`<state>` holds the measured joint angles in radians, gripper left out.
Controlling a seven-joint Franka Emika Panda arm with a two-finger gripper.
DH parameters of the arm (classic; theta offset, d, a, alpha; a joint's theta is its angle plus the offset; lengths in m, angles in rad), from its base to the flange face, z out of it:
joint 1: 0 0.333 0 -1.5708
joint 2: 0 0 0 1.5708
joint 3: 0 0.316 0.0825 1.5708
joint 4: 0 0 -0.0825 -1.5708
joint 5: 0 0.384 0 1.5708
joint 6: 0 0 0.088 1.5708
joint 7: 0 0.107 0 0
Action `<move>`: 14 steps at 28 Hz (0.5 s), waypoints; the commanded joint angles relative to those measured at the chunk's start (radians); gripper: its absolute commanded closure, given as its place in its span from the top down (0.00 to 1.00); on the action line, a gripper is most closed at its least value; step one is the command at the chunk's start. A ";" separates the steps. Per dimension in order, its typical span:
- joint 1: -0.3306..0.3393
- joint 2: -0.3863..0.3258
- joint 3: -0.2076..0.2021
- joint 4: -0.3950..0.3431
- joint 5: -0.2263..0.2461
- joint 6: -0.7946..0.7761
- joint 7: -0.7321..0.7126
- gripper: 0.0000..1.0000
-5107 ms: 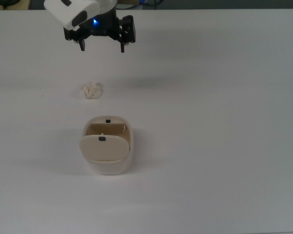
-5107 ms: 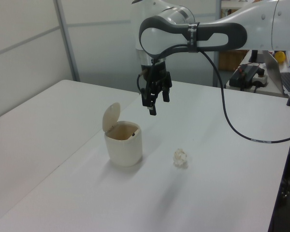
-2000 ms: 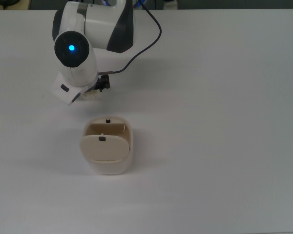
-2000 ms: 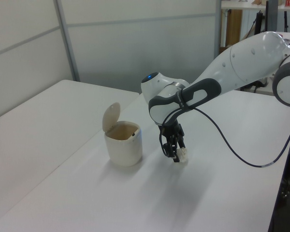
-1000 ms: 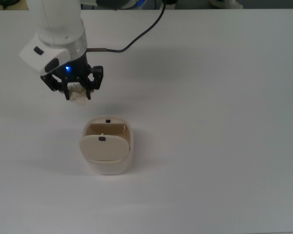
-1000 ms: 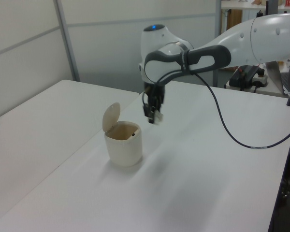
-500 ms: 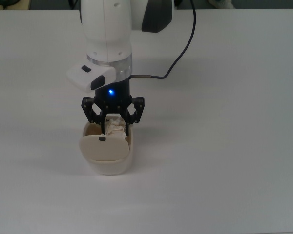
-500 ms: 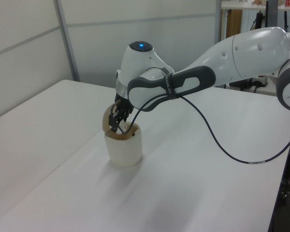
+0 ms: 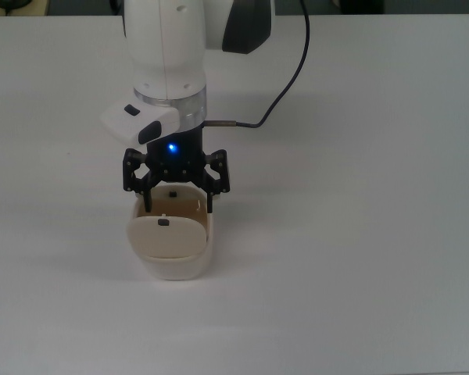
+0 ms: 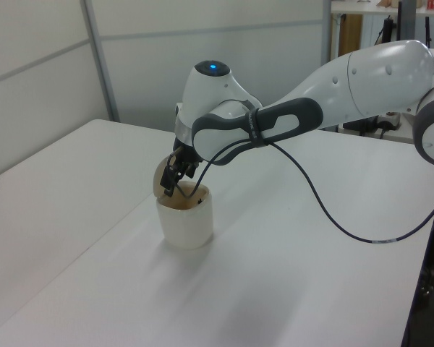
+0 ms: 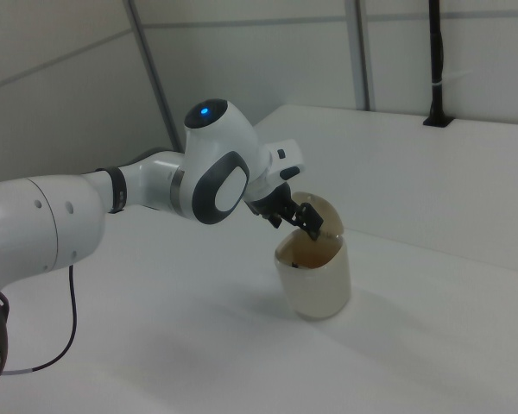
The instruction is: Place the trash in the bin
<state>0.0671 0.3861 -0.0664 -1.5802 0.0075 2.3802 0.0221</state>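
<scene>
The beige bin (image 9: 177,268) stands on the white table with its flap lid (image 9: 162,237) swung open. My gripper (image 9: 177,205) hangs just over the bin's open mouth, fingers spread wide and nothing between them. The left view has the gripper (image 10: 175,183) at the bin's (image 10: 186,224) rim, in front of the raised lid. Seen in the right view, the gripper (image 11: 306,222) is likewise just above the bin (image 11: 315,291). The trash is hidden: no paper wad shows on the table or between the fingers, and I cannot see the bin's bottom.
The white table (image 9: 359,234) spreads out on all sides of the bin. A black cable (image 9: 289,82) loops from the arm across the top view's upper middle. Grey wall panels (image 10: 43,79) stand behind the table in the left view.
Half a second ago the fingers held the paper wad over the bin's mouth. Now they have spread apart and the wad no longer shows. The arm has barely shifted.
</scene>
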 commanded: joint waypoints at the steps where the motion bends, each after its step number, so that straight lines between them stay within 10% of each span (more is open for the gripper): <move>1: 0.003 -0.042 -0.013 -0.003 -0.003 -0.134 0.009 1.00; 14: -0.001 -0.118 -0.013 0.146 -0.061 -0.790 -0.036 1.00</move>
<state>0.0658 0.2763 -0.0773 -1.4988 -0.0288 1.7776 0.0217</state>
